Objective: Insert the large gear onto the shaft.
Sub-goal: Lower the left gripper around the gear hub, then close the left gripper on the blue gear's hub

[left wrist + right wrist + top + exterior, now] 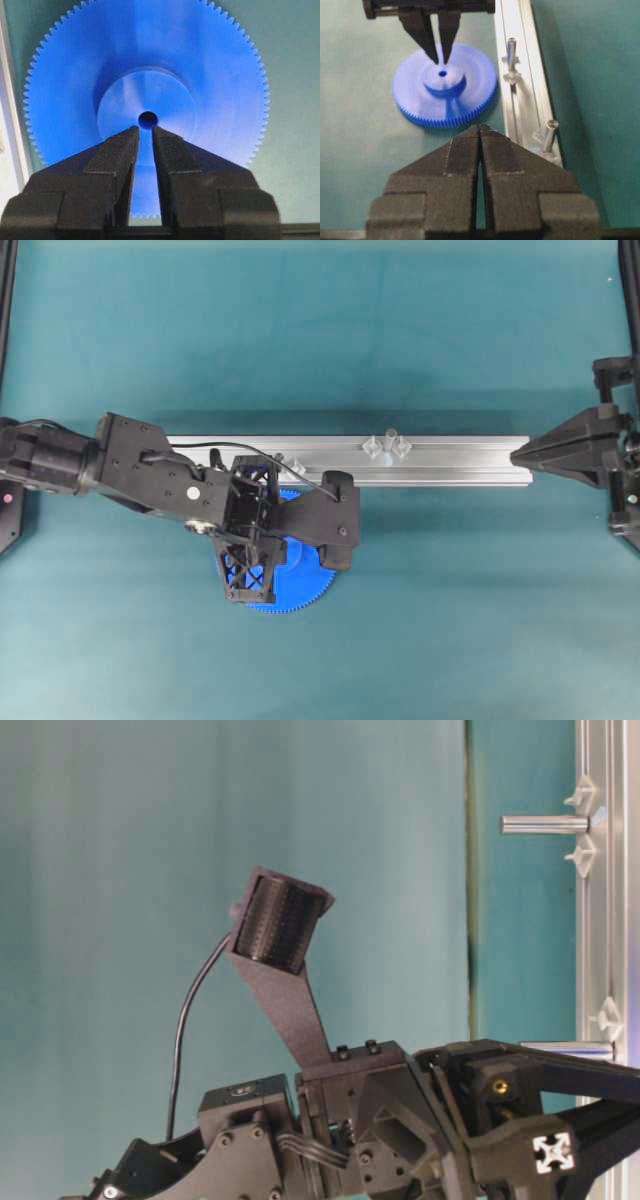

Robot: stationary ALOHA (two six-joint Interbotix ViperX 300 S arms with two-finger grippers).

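Note:
The large gear (210,75) is a bright-blue toothed disc lying flat on the teal mat, just in front of the silver rail. It also shows as the gear (295,598) and the gear (470,95). My left gripper (145,130) points down over its raised hub beside the centre hole, jaws a narrow gap apart with nothing between them; the right wrist view shows the left gripper (440,61) just above the hub. The shaft (387,445), a pale-tipped pin on a clear winged base, stands on the rail; it shows again as the shaft (549,132) and the shaft (545,823). My right gripper (515,455) rests shut at the rail's right end.
The aluminium rail (460,462) runs left to right across the mat's middle. A second clear mount with a dark-tipped pin (510,50) stands on it close to the gear, partly under my left arm (200,485). Black frame posts stand at both side edges.

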